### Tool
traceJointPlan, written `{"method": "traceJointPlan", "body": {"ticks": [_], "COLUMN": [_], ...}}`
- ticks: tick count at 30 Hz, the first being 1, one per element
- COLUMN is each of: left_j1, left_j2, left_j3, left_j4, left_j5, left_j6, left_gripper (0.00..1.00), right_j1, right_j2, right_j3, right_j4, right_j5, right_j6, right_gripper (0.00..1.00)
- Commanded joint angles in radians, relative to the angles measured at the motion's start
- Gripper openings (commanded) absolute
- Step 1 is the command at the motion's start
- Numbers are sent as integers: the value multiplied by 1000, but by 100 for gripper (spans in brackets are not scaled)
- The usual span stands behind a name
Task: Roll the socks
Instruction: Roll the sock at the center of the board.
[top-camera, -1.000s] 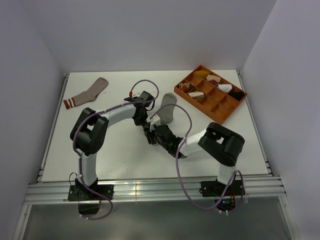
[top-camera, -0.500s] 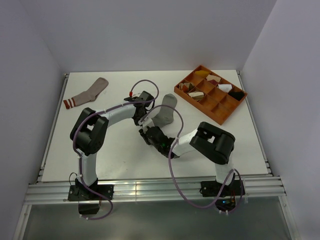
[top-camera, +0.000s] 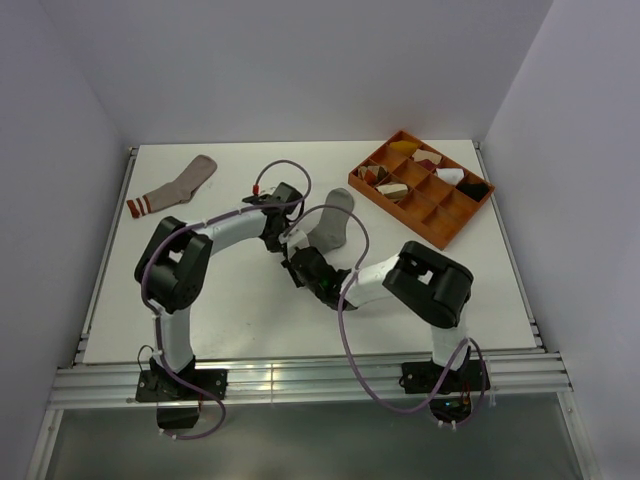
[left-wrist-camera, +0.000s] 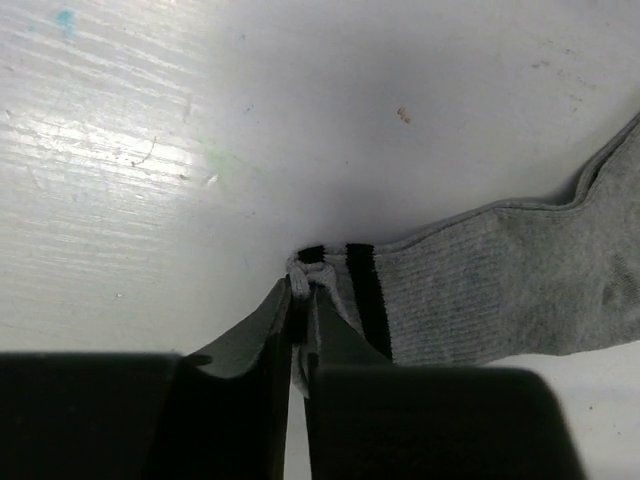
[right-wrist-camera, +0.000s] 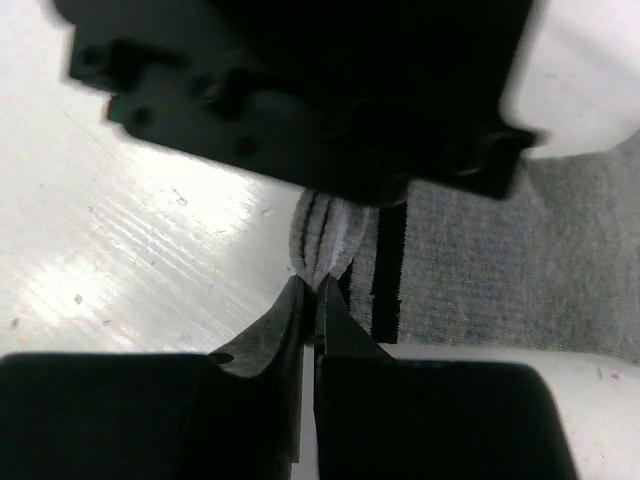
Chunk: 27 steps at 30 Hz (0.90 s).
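A grey sock (top-camera: 331, 222) with dark cuff stripes lies mid-table, toe pointing away from the arms. My left gripper (left-wrist-camera: 303, 290) is shut on the bunched edge of the grey sock (left-wrist-camera: 500, 290) at its cuff. From the near side, my right gripper (right-wrist-camera: 313, 287) is shut on the same cuff of the grey sock (right-wrist-camera: 490, 270), pinching folded cloth; the left gripper's black body looms just above it. Both grippers meet at the cuff (top-camera: 296, 250). The pinkish-tan sock (top-camera: 175, 186) with red and white stripes lies flat at the far left.
An orange divided tray (top-camera: 440, 225) with small cloth bundles stands at the far right. Purple cables loop over both arms. White walls close the table on the left, back and right.
My right gripper has shut on the sock's cuff. The left gripper stays at the cuff, still pinching its edge.
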Motion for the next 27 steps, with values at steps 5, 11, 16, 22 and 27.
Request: {"method": "traceJointPlan", "body": {"ticks": [5, 11, 16, 22, 27], "left_j1": [28, 91, 129, 129, 90], "left_j2": [-139, -291, -458, -537, -563], "left_j3": [-106, -169, -316, -500, -606], "left_j4": [89, 195, 381, 578, 689], "left_j5": [-10, -34, -39, 76, 73], "left_j6": [-82, -122, -136, -151, -173], "left_gripper": [48, 65, 68, 68, 64], "right_j1": [-123, -178, -270, -359, -431], "right_j2": [-64, -70, -72, -58, -21], "right_j3": [-3, 6, -23, -61, -113], "right_j4": [-119, -143, -81, 6, 112], "right_j5": [-298, -456, -653, -818, -915], "right_j6": [160, 215, 338, 512, 706], "right_gripper": [0, 0, 0, 0, 0]}}
